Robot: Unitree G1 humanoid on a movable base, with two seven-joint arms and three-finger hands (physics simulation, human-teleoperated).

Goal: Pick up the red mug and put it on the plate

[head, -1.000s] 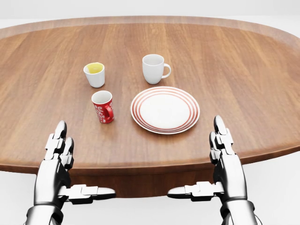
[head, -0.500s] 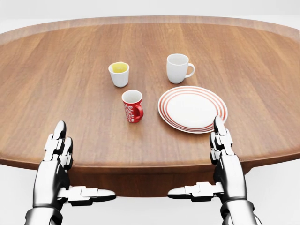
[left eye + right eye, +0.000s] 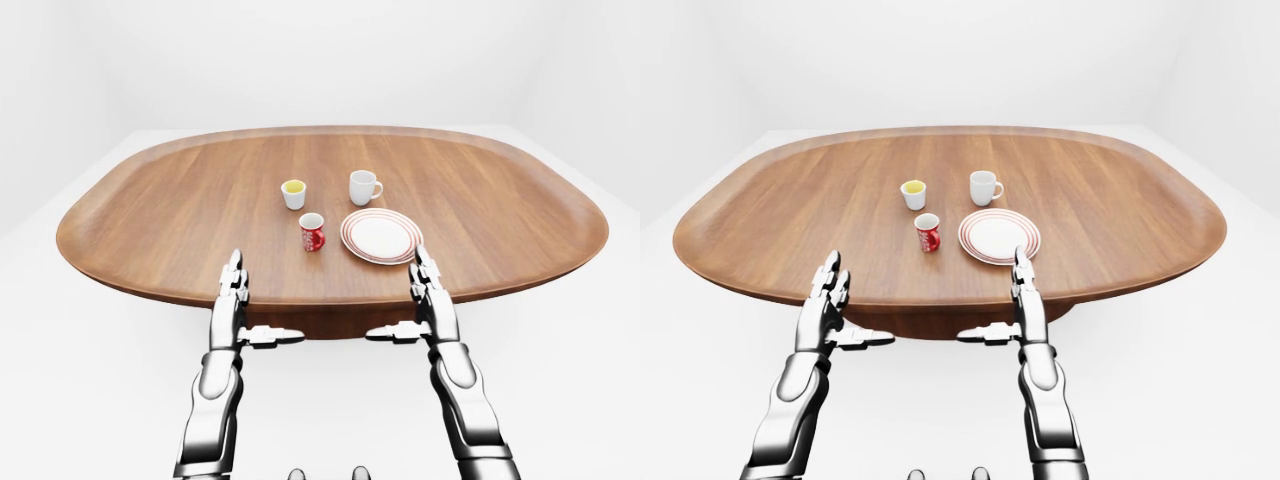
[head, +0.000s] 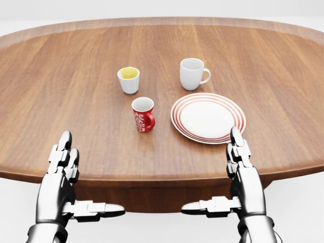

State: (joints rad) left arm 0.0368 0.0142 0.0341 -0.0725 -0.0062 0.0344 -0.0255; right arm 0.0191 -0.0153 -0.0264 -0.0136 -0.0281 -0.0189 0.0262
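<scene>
The red mug (image 4: 143, 115) with white lettering stands upright on the wooden table (image 4: 61, 111), handle to the right, just left of the white plate with red rings (image 4: 208, 117). My left hand (image 4: 68, 172) is open at the table's near edge, below and left of the mug. My right hand (image 4: 233, 169) is open at the near edge, just below the plate. Both hands are empty and apart from the mug.
A small white cup with yellow inside (image 4: 128, 80) stands above and left of the red mug. A white mug (image 4: 192, 74) stands above the plate. The oval table has a raised rim (image 3: 330, 130); white floor surrounds it.
Between the oldest frame and half a second ago the whole picture shifted right, so the camera moved left. Since then nothing has changed. The hands kept their pose.
</scene>
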